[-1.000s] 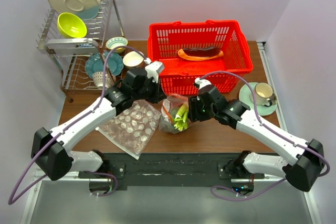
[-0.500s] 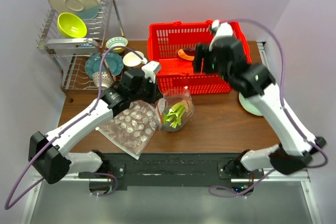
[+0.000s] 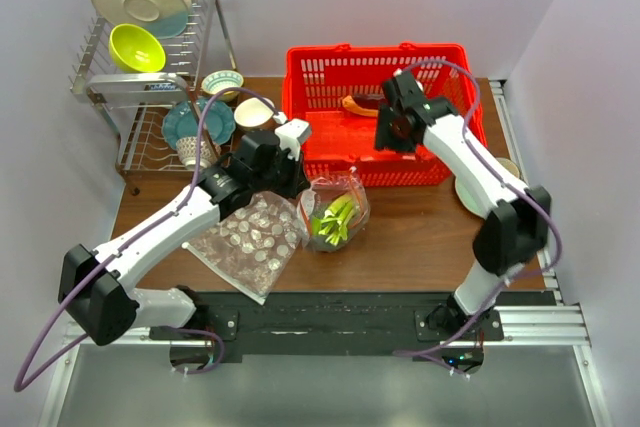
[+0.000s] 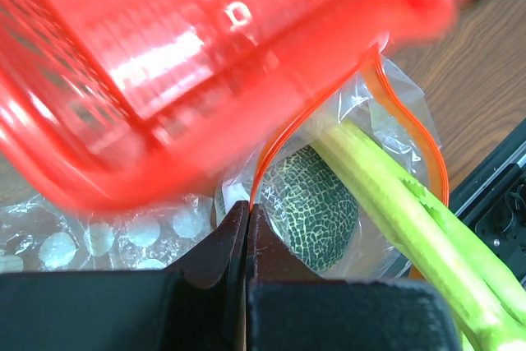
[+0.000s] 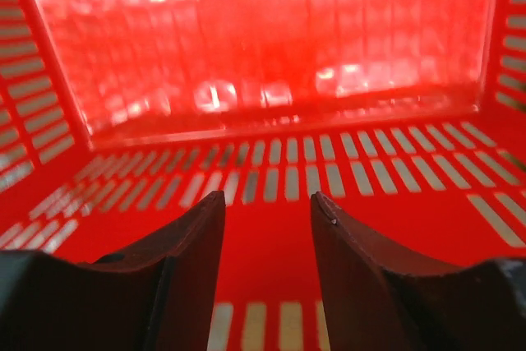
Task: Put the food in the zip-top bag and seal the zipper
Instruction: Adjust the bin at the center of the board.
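Within the last second the right end effector (image 5: 267,196) has left the bag, swung up over the red basket (image 3: 440,162) and come down towards it. The left arm has barely shifted.

The right end effector's jaws stand narrowly apart with nothing between them, only the basket's smooth floor and a slotted wall ahead. The left end effector (image 4: 246,215) is pinched tight on the rim of the zip-top bag (image 3: 345,187), right beside the zipper (image 4: 415,121), holding the mouth up in an open loop.

Inside the bag lie 2 foods: the dark green ball (image 4: 316,203) low near the left end effector, and the green stalks (image 4: 394,203) across it. From above, the stalks' long axis runs diagonally, from near-left to far-right. The bag rests on the surface (image 3: 430,247), just in front of the basket and next to a dotted bag (image 3: 245,237).

The red-brown slab (image 3: 352,104) is in the basket, just left of the right end effector and partly hidden by the arm. Its long axis seems to run left to right, along the back wall.

As a toy it is probably light and fairly stiff, so a pinch across its short width near the middle should carry it level. The bag film looks thin and slippery. It would likely slump if the rim were released.
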Motion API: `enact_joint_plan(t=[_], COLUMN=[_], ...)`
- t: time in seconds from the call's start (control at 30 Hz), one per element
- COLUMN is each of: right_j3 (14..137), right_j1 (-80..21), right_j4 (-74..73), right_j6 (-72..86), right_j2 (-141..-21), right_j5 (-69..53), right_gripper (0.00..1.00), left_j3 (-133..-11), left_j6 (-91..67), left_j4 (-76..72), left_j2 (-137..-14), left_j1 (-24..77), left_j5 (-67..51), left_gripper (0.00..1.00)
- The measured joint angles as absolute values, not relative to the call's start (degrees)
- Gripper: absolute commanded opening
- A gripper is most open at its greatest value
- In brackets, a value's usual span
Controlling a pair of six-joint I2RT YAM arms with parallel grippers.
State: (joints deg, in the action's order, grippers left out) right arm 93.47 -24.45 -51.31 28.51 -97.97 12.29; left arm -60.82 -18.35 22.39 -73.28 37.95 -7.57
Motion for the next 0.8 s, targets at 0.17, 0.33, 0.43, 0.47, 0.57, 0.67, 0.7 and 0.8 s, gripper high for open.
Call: enact_joint_plan(t=[0.17, 0.33, 0.43, 0.47, 0.57, 0.67, 0.7, 0.8], right_j3=[85.6, 87.2, 87.2, 87.3, 88.9, 91.6, 92.7, 96.5], right_j1=[-25.1, -25.1, -25.1, -25.1, -25.1, -24.9, -24.7, -23.7], right_j4=[-52.3, -52.7, -52.9, -53.0, -53.2, -52.6, -52.1, -49.3], right_j6=[29.4, 29.0, 28.8, 28.6, 28.1, 27.8, 27.8, 27.9], right_j2=[-83.8, -84.2, -87.0, -88.0, -90.6, -92.4, -93.2, -96.6], right_j5=[11.4, 12.3, 12.5, 12.5, 12.5, 12.7, 12.7, 12.7], right_gripper=[0.52, 0.53, 0.54, 0.54, 0.52, 0.50, 0.50, 0.49], left_j3=[-60.9, -60.8, -60.9, -60.9, -60.8, -60.9, -60.9, -60.9], left_j6=[-18.3, -18.4, -18.4, -18.4, -18.4, -18.4, -18.4, -18.4], left_j4=[22.9, 23.4, 23.4, 23.4, 23.4, 23.4, 23.4, 23.4], left_j2=[-73.3, -73.4, -73.4, -73.4, -73.4, -73.4, -73.4, -73.4], left_j1=[38.0, 37.9, 37.9, 37.9, 37.9, 37.9, 37.9, 37.9], left_j5=[-7.6, -7.4, -7.2, -7.2, -7.2, -7.2, -7.2, -7.2], left_gripper=[0.00, 0.00, 0.00, 0.00, 0.00, 0.00, 0.00, 0.00])
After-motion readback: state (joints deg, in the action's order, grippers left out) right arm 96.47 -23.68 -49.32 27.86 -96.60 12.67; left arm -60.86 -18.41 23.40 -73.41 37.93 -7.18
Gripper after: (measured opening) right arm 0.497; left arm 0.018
